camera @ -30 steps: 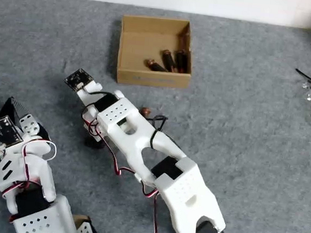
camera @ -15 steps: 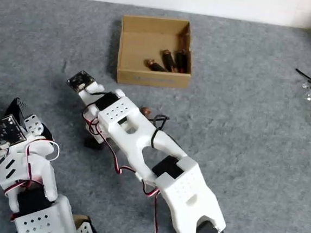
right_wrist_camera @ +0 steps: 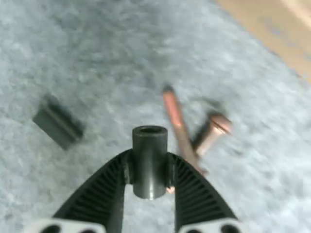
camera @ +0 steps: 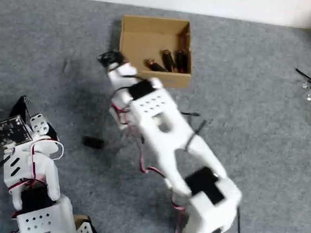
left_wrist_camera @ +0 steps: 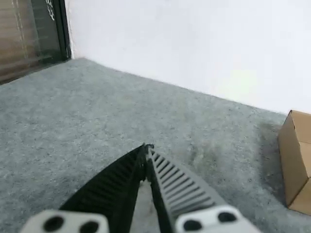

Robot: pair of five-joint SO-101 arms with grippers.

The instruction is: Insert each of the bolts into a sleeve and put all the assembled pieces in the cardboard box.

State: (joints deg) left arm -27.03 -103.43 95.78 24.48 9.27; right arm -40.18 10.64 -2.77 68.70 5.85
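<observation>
Sleeve [right_wrist_camera: 149,145] pinched in right fingers [right_wrist_camera: 189,190]; bolts [right_wrist_camera: 176,121] beyond blurred, prob. two.

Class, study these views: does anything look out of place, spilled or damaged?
Nothing is spilled or damaged. Two copper bolts and a dark cylindrical sleeve lie loose on the grey carpet, outside the brown cardboard box, not yet assembled.

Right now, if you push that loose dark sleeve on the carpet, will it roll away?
The loose sleeve looks round and lies on its side, so it probably rolls sideways. The fuzzy carpet should stop it quickly. It looks rigid, unlikely to deform.
</observation>
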